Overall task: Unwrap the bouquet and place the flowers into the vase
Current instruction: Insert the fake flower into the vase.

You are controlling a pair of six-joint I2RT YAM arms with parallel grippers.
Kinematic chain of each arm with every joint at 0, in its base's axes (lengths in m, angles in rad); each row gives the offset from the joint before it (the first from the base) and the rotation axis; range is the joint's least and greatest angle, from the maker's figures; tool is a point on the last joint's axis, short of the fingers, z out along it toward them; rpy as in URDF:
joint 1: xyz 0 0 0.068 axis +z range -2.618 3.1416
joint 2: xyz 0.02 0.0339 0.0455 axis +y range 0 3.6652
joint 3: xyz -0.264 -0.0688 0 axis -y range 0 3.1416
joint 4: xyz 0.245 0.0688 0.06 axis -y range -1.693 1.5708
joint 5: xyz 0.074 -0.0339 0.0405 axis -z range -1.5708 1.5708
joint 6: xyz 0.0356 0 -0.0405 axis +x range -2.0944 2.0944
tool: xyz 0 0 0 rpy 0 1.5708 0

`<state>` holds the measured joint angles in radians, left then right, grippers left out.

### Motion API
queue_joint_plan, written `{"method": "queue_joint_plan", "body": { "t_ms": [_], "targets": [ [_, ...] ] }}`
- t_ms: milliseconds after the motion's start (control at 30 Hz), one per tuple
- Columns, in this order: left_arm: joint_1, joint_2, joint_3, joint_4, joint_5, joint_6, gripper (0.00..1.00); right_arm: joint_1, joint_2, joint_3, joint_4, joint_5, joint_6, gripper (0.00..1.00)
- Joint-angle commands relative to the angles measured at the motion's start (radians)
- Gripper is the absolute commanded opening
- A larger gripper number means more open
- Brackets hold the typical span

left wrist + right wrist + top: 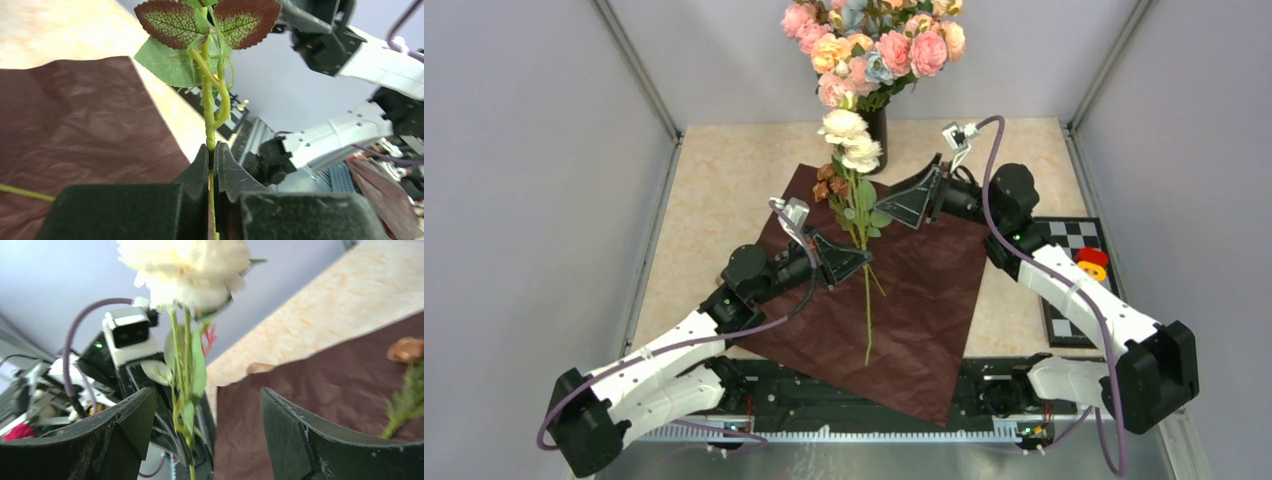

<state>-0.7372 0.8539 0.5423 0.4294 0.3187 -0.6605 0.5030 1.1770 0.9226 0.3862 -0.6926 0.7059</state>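
We see the left gripper (859, 262) with its fingers pressed together on a thin green stem (210, 125), pinching it below the leaves. The right gripper (889, 208) has its fingers spread and holds nothing. In the top view it sits at about 12 o'clock from the left one, just beside the leafy part.

The cream roses (849, 140) top that stem, whose long axis runs from 6 to 12 o'clock, heads toward 12. The black vase (879, 128) lies at 12 o'clock from the pinch, just beyond the heads (it already carries big peach and pink blooms (874, 45), so the free mouth looks tight). We judge the move turns on bringing the bare lower end, now toward 6, round to that mouth. The left arm has the hold; the right is nearer the vase.

The stem looks waxy and knobby, and the leaves (172, 22) are serrated with maroon veining. The maroon paper (924, 300), crinkled and matte, lies spread on the marbled table (724, 180). Brownish roses (829, 185) rest on the paper at 11 o'clock from the pinch.
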Motion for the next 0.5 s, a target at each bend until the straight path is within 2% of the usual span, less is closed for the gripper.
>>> {"method": "queue_joint_plan", "body": {
  "t_ms": [0, 100, 267, 467],
  "targets": [
    [-0.068, 0.046, 0.057, 0.165, 0.088, -0.043, 0.0, 0.006, 0.035, 0.08, 0.21, -0.172, 0.171, 0.77],
    [-0.097, 0.085, 0.062, 0.218, 0.091, -0.059, 0.0, 0.008, 0.053, 0.089, 0.267, -0.198, 0.223, 0.77],
    [-0.125, 0.109, 0.066, 0.244, 0.074, -0.054, 0.0, 0.012, 0.066, 0.075, 0.377, -0.229, 0.316, 0.7],
    [-0.138, 0.107, 0.064, 0.241, 0.067, -0.047, 0.0, 0.014, 0.076, 0.064, 0.39, -0.226, 0.329, 0.5]
  ]
}}
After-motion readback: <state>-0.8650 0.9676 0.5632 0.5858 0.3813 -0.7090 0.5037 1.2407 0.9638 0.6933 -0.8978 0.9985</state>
